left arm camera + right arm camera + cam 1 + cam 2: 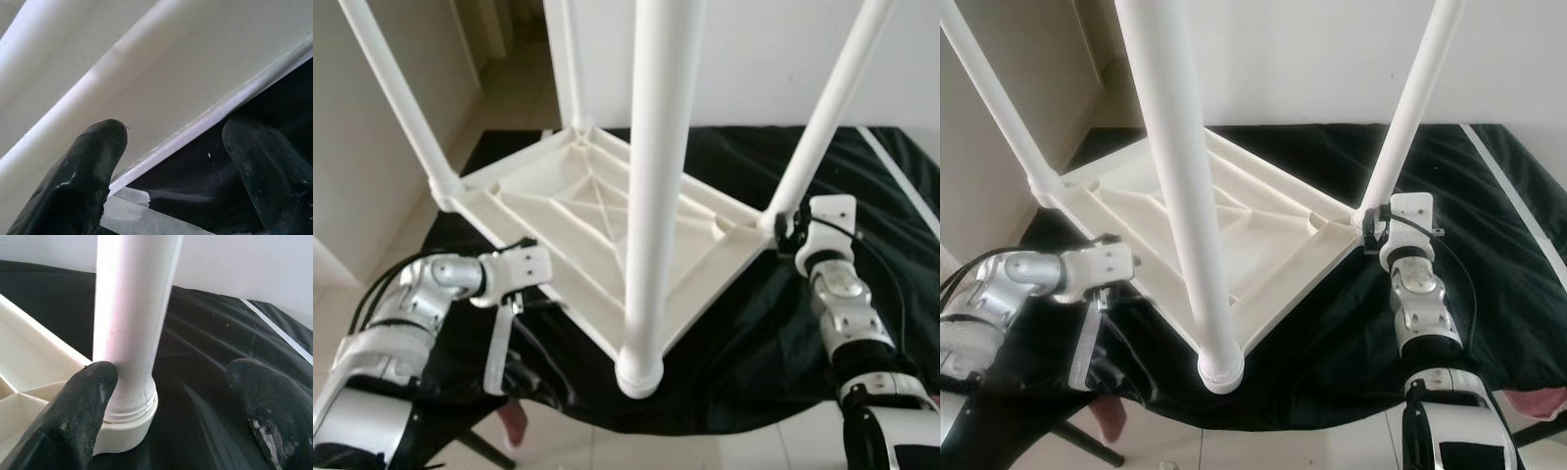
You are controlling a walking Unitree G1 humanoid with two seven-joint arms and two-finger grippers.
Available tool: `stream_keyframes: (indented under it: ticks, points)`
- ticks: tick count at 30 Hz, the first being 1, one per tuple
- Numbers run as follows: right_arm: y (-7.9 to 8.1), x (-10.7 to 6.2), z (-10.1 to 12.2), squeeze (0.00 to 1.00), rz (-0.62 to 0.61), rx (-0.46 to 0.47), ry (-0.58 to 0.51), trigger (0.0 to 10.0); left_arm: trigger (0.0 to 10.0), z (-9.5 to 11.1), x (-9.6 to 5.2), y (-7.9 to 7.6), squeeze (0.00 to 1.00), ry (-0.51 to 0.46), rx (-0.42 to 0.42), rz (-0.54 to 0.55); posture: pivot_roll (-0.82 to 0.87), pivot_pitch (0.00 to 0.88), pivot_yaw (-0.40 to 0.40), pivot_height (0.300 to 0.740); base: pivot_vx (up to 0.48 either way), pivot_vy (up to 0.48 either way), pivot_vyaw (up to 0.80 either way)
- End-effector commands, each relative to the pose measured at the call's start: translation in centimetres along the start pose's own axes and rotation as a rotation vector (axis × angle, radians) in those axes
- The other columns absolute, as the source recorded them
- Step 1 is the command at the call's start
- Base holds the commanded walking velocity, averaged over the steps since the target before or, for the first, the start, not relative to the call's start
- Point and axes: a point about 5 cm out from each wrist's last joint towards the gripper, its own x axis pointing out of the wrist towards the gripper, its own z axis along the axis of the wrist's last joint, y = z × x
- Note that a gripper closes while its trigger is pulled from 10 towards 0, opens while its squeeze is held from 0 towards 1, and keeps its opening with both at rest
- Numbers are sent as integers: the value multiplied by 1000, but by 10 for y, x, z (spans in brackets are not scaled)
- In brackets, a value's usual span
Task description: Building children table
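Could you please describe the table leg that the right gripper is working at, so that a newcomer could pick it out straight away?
A white children's table lies upside down on a black cloth, its four white legs pointing up. The leg in question rises from the corner on the robot's right. Unlike the other three, it has the open right gripper at its base, one finger touching its socket collar.

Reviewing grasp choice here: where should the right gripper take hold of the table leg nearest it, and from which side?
Probably low on the right-hand leg, just above its collar at the upturned tabletop. The round, upright shaft suits fingers closing across it from the robot's side. The right gripper is open there, one finger touching the leg.
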Motion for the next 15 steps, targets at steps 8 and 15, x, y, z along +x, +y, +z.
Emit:
stream_keyframes:
  ticks: [8, 15]
  points:
    - [-3, -3, -3, 0, -25, 10, 9, 10000, 10000, -15, 12, 3, 0, 97, -256, 2, -44, 28, 78, 740, 0, 0, 0]
    - [-4, -6, -5, 0, -38, 12, 11, 10000, 10000, -24, 15, 2, 0, 196, -340, 19, -50, 33, 94, 740, 0, 0, 0]
